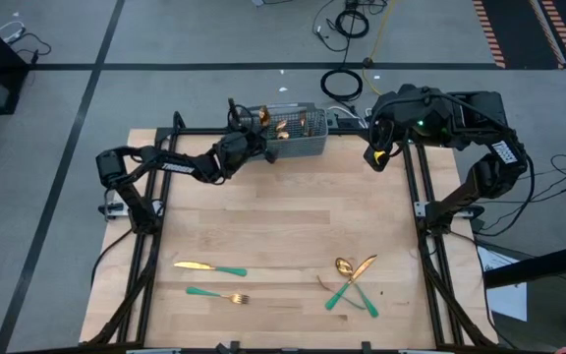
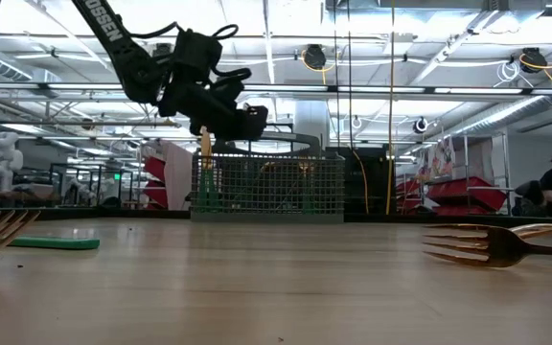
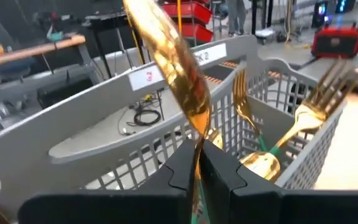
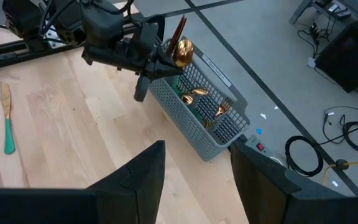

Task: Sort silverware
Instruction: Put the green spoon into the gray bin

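My left gripper (image 1: pixel 251 144) is shut on a spoon (image 3: pixel 169 56) with a gold head, at the left end of the grey mesh caddy (image 1: pixel 303 146) on the table's far edge. The spoon's head (image 4: pixel 182 53) stands above the caddy's rim. Several gold forks and spoons (image 3: pixel 309 109) stand inside the caddy, heads up. A knife (image 1: pixel 209 266) and a fork (image 1: pixel 219 295) lie flat near the table's near-left edge. A crossed cluster of pieces (image 1: pixel 352 280) lies near-right. My right gripper (image 1: pixel 374 157) waits open, right of the caddy. My left gripper pinches the spoon between its two fingers (image 3: pixel 182 168) at the neck (image 3: pixel 197 134), where the gold head narrows toward the teal handle. The fingers reach in from the table's left. The spoon has its handle down inside the caddy, with its head up and tilted beside the caddy wall (image 3: pixel 104 124).
The caddy (image 4: pixel 210 130) sits at the far edge, with cables and a power strip on the floor behind it. Dark arm rails run along both table sides. In the low view fork tines (image 2: pixel 477 247) lie close on the right. Bare wood lies across the table's middle.
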Robot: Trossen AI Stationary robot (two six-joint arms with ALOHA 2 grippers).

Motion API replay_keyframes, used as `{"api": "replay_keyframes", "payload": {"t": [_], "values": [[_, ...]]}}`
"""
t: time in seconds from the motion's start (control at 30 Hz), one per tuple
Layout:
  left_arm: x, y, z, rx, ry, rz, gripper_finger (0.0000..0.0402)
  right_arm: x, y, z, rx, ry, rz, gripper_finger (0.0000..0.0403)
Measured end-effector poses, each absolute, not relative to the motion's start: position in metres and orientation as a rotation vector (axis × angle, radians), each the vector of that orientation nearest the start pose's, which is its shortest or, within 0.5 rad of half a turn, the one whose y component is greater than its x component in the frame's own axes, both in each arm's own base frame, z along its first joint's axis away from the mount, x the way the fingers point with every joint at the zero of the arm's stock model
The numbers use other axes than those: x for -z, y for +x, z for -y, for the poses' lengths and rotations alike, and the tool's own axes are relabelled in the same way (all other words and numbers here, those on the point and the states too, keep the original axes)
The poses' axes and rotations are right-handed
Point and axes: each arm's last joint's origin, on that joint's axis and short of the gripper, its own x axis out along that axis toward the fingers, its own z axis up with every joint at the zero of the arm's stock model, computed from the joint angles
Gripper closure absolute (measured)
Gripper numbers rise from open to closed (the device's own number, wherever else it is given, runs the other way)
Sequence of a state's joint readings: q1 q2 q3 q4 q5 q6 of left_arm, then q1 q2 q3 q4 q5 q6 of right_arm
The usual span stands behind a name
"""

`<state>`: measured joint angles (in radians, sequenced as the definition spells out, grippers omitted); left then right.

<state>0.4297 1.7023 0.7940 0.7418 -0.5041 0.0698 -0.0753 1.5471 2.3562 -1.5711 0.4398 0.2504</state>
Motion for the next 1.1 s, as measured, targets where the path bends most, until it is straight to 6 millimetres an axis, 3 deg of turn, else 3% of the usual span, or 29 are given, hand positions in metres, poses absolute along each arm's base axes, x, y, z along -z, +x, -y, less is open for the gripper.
{"api": "replay_keyframes", "payload": {"t": [0.33,0.53,0.83,1.1], "values": [[-0.199,0.310,-0.142,-0.862,0.288,-0.328,0.0357,-0.521,0.207,0.026,0.496,0.130,-0.704,0.0229],[-0.230,0.304,-0.128,-0.957,0.282,-0.221,0.0356,-0.521,0.207,0.025,0.490,0.133,-0.705,0.0229],[-0.200,0.294,-0.151,-0.889,0.212,-0.431,0.0356,-0.520,0.207,0.025,0.484,0.137,-0.706,0.0229],[-0.201,0.292,-0.159,-0.811,0.188,-0.404,0.0356,-0.520,0.207,0.025,0.483,0.155,-0.703,0.0229]]}}
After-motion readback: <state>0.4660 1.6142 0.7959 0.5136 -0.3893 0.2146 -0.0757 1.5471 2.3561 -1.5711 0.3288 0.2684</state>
